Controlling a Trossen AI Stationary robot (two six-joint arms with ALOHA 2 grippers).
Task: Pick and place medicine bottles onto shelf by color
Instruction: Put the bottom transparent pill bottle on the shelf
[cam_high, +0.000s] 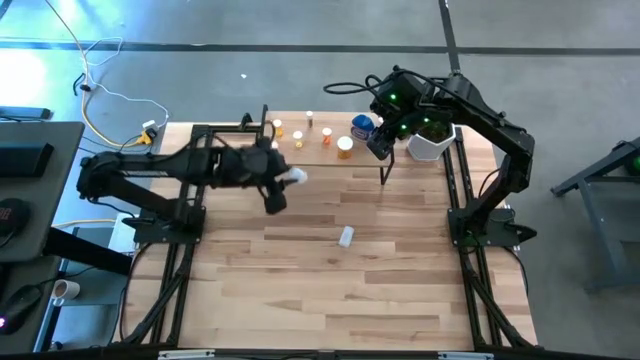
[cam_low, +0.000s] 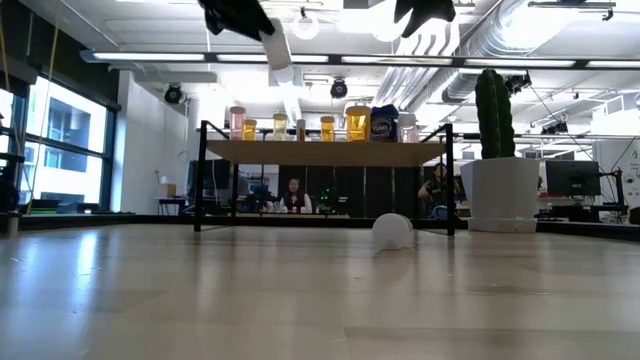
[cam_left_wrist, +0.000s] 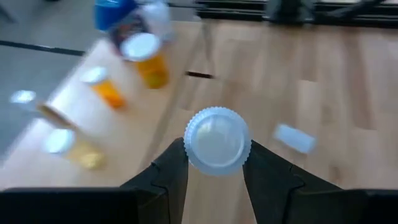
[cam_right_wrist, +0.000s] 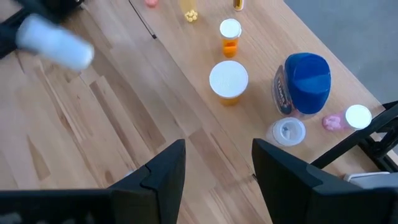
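Observation:
My left gripper (cam_left_wrist: 216, 149) is shut on a white medicine bottle (cam_high: 295, 176), high above the table just in front of the shelf (cam_low: 325, 152); it appears at the top of the low view (cam_low: 240, 15). The shelf's light wood top carries orange, clear and pink bottles and the round blue one (cam_high: 362, 126), standing on their bases. Another white bottle (cam_high: 346, 236) lies on its side on the table. My right gripper (cam_right_wrist: 217, 165) is open and hovers above the shelf's right end (cam_high: 385, 145), touching nothing. My left gripper pinches the white bottle between its two fingers (cam_left_wrist: 171, 171), one on each side of the ribbed white cap (cam_left_wrist: 217, 140), which faces the wrist camera. The bottle is lifted clear of the table and, in the low view, slants down below the fingers (cam_low: 278, 45).
A white pot (cam_low: 505, 195) with a green cactus (cam_low: 495, 110) stands at the table's far right corner, beside the shelf. Black frame rails run along the table's left and right sides. Bare wood stretches across the near half. People sit in the room beyond.

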